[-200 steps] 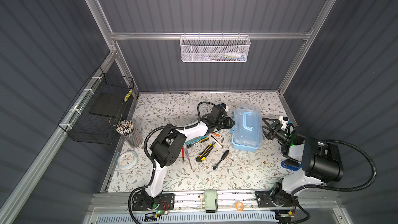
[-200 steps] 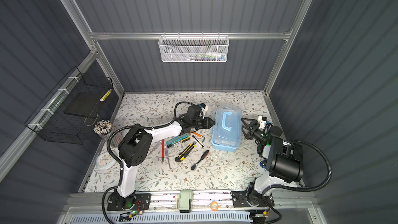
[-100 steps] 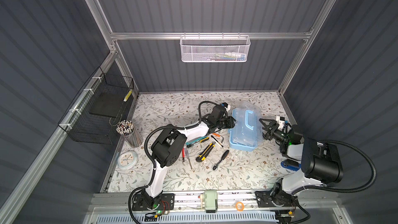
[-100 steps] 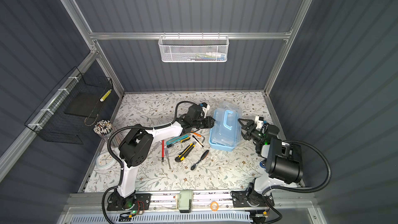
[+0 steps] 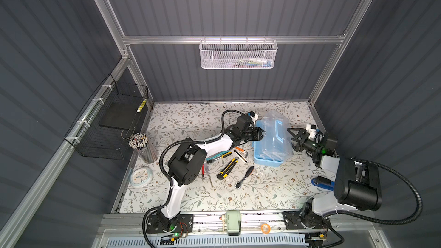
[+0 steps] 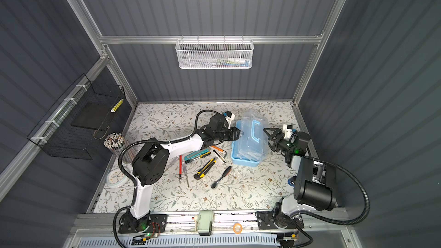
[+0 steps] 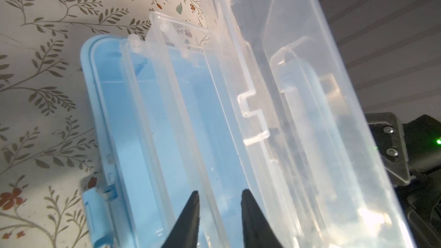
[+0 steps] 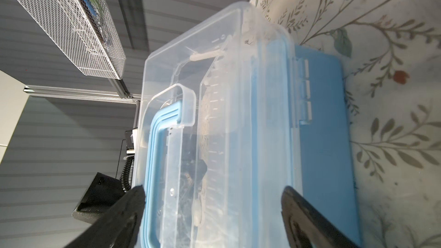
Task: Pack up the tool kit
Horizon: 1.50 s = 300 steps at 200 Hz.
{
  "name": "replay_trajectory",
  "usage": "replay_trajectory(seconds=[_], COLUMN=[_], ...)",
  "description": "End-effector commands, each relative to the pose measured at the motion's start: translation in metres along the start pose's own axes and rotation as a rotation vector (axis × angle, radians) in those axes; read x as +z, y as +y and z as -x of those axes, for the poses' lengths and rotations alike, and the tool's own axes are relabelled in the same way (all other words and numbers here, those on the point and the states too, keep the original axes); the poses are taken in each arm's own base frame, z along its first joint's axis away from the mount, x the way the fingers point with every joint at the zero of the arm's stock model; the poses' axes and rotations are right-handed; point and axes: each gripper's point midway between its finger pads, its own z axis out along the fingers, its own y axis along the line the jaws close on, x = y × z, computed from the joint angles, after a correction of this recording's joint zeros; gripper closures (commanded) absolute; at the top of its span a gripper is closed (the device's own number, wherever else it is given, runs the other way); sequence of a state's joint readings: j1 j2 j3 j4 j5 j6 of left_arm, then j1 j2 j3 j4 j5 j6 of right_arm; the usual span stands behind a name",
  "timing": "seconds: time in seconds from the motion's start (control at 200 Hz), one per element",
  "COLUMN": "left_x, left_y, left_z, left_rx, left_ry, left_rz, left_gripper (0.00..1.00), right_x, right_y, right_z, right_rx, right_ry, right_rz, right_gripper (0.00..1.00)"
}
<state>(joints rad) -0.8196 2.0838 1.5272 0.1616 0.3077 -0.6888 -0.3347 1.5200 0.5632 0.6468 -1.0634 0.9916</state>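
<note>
Two black fingertips of the left gripper close together, with the edge of a see-through plastic inner tray between them. Cannot tell if squeezing it or letting go. Lid half lifted, leaning away from these jaws, above the light-blue plastic box.

On the far side of the lid, right gripper spread wide, one finger on each side of the curved blue handle. Near it, maybe not touching.

Behind the left jaws, beside that arm: yellow-and-black knife, black ratchet and red screwdriver. All lying on the flowery table top, none packed.

What could go wrong:
- Lid dropping shut if let go too soon.
- Light box sliding or tipping if pulled too hard.
- Lid bumping the right fingers if pushed much further back.
</note>
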Motion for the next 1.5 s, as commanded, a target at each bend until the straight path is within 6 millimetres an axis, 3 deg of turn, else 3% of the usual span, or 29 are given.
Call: replay_trajectory(seconds=[0.0, 0.34, 0.38, 0.665, 0.995, 1.211, 1.496], left_x=[-0.008, -0.005, -0.005, -0.004, -0.002, -0.003, -0.003], left_y=[-0.055, -0.072, -0.072, -0.069, -0.064, -0.065, -0.067], left_z=[0.02, 0.028, 0.03, 0.026, 0.019, 0.019, 0.019], left_rx=[0.084, 0.13, 0.134, 0.143, 0.154, 0.16, 0.158], left_ry=[-0.04, -0.058, -0.06, -0.049, -0.034, -0.033, -0.033], left_rz=[-0.108, -0.088, -0.082, -0.062, -0.056, -0.063, -0.076], left_gripper=[0.68, 0.64, 0.63, 0.59, 0.57, 0.55, 0.54], right_x=[0.007, 0.015, 0.016, 0.014, 0.013, 0.012, -0.003], right_y=[0.017, 0.024, 0.025, 0.042, 0.034, 0.012, 0.003], right_z=[-0.008, -0.012, -0.013, -0.008, -0.011, -0.017, -0.001], right_rx=[-0.068, -0.088, -0.092, -0.128, -0.155, -0.187, -0.252], right_ry=[0.076, 0.1, 0.105, 0.102, 0.122, 0.144, 0.077], right_rz=[0.012, 0.013, 0.014, 0.024, -0.034, -0.153, -0.329], right_gripper=[0.1, 0.06, 0.01, 0.01, 0.05, 0.01, 0.01])
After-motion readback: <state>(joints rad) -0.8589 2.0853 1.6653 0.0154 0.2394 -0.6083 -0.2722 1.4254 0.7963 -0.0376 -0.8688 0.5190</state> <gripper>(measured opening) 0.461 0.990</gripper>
